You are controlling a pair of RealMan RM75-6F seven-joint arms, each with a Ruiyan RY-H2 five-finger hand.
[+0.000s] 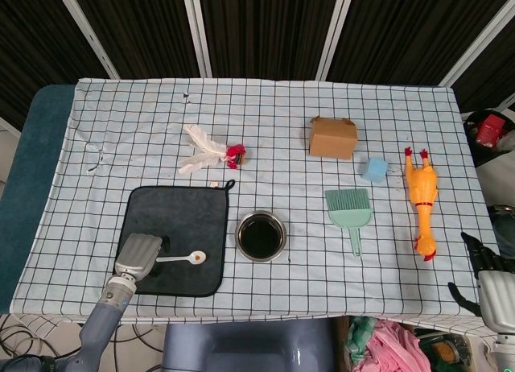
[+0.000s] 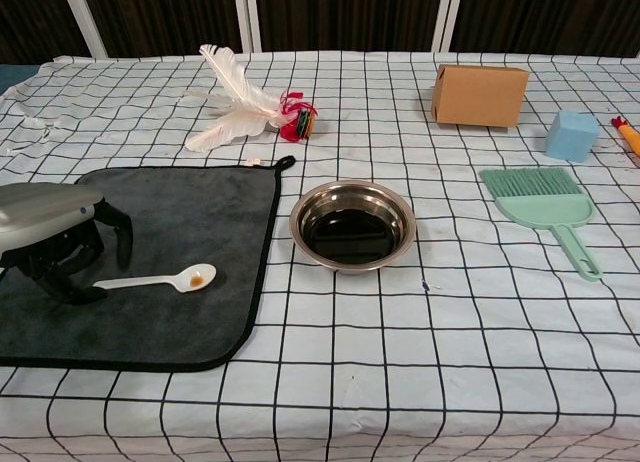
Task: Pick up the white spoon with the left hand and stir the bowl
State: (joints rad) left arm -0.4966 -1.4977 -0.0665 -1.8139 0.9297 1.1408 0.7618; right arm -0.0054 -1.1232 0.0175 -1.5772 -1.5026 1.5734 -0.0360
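The white spoon (image 2: pixel 160 279) lies flat on the dark grey cloth mat (image 2: pixel 190 207), its bowl end pointing right with a brown smear in it; the head view shows the spoon (image 1: pixel 184 258) too. My left hand (image 2: pixel 60 242) hovers over the handle end, fingers curled downward and apart, holding nothing; the head view has this hand (image 1: pixel 138 254) at the mat's left front. The steel bowl (image 2: pixel 352 224) with dark liquid sits just right of the mat, also seen as the bowl (image 1: pixel 261 235). My right hand (image 1: pixel 485 277) rests off the table's right front corner, fingers spread.
A white feather with a red clip (image 1: pixel 211 150) lies behind the mat. A cardboard box (image 1: pixel 332 138), blue block (image 1: pixel 374 170), green dustpan brush (image 1: pixel 351 211) and yellow rubber chicken (image 1: pixel 421 196) occupy the right half of the checked tablecloth.
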